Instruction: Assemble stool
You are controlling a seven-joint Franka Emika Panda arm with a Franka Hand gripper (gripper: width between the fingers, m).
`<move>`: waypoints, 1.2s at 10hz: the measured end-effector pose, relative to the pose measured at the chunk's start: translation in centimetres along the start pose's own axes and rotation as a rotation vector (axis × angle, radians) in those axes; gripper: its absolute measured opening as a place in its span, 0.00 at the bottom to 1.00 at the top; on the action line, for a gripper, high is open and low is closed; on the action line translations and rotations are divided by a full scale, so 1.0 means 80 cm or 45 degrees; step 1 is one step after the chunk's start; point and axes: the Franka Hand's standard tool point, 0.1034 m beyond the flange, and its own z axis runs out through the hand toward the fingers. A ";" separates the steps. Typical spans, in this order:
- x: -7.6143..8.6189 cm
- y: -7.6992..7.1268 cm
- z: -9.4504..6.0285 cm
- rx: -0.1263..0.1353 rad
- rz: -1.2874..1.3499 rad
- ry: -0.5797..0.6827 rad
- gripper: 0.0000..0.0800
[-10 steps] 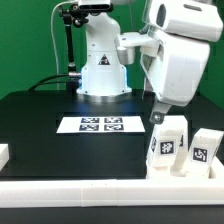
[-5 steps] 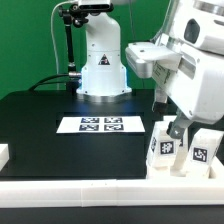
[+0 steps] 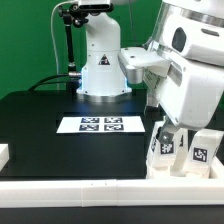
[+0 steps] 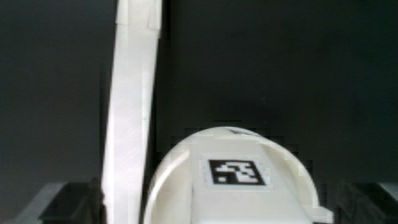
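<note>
Between the jaws apparently stands a leg [image 4: 228, 175].

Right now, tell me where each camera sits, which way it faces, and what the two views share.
Exterior view: off the arm, across the black table, facing the robot base; shows the arm, marker board, three stool legs and the border rail.
Wrist view: on the wrist, looking down past the pincer, whose dark fingers frame the picture's corners, onto a tagged leg and the rail.
Shared: that leg, the rail, the table.
</note>
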 end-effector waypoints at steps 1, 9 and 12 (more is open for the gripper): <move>0.001 -0.002 0.003 0.005 0.012 0.000 0.77; -0.012 -0.002 0.009 0.015 0.096 -0.014 0.41; -0.013 -0.003 0.010 0.016 0.314 -0.015 0.42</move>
